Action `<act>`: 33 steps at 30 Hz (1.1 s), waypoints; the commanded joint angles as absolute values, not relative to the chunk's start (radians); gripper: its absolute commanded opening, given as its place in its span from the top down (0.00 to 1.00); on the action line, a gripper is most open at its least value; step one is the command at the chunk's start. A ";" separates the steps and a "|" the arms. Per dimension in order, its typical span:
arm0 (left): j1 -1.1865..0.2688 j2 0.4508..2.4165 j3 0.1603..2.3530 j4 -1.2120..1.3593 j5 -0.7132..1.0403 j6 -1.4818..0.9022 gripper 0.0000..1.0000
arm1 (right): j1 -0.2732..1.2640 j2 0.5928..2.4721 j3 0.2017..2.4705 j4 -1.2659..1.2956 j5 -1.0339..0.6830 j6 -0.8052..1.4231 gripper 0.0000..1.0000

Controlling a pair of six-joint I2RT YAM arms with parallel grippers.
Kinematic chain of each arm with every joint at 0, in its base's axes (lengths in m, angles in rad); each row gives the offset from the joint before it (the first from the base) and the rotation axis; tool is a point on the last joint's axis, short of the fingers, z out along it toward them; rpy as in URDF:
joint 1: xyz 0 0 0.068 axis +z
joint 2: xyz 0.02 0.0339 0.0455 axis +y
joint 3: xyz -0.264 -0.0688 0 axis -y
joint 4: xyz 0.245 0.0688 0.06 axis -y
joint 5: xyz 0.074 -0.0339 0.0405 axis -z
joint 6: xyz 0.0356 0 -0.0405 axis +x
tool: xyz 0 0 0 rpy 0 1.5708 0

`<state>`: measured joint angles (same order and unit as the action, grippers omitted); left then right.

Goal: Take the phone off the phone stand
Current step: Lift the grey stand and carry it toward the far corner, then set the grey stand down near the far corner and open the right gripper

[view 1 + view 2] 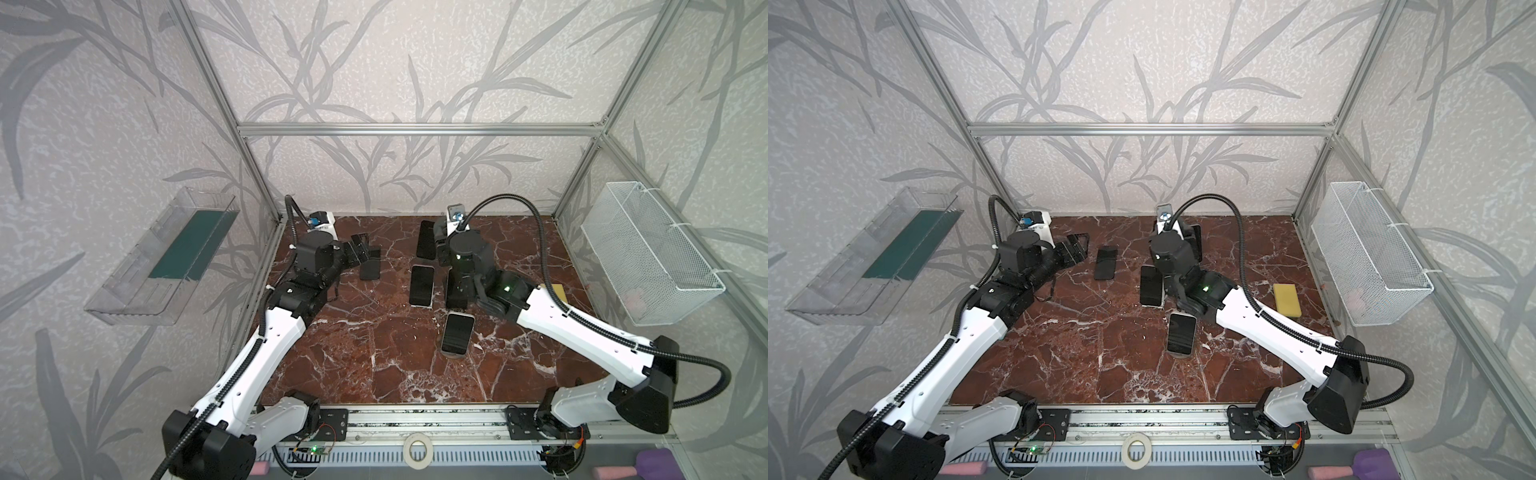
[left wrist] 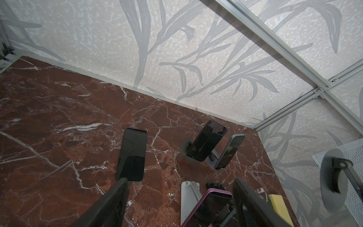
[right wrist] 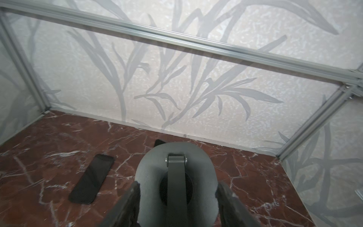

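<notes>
Jaws of the right gripper clamp a dark grey round-based phone stand, the left gripper's gape empty near a flat black phone; removal seems done, release next.

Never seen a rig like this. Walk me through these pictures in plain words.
These are two robot arms mounted at the near edge of a marble table, each ending in a two-fingered tool. The two wide pictures come from one camera head above, looking down; the two close ones come from a camera on each wrist. On the table are a flat phone, three propped phones and a yellow sponge. A wire basket and a clear tray hang on the side walls. The left tool is open and empty, by the flat phone. The right tool is shut on a grey stand.
</notes>
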<state>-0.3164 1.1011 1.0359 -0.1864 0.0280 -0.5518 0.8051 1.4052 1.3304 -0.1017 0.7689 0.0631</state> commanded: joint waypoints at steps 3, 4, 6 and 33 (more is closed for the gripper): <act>-0.327 1.109 1.031 -0.170 0.036 -0.550 0.17 | 0.584 1.393 1.352 -0.157 0.661 0.149 0.50; -0.329 1.111 1.033 -0.169 0.042 -0.554 0.17 | 0.533 1.407 1.349 -0.165 0.630 0.166 0.50; -0.331 1.115 1.032 -0.169 0.047 -0.556 0.17 | 0.458 1.434 1.350 -0.167 0.572 0.186 0.50; -0.344 1.150 1.043 -0.166 0.093 -0.572 0.17 | 0.081 2.138 1.690 -0.188 0.332 0.208 0.47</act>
<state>-0.3393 1.1488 1.0359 -0.1860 0.0818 -0.5648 0.0895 2.0926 1.6119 -0.1696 0.3542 0.1940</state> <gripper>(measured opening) 0.832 0.596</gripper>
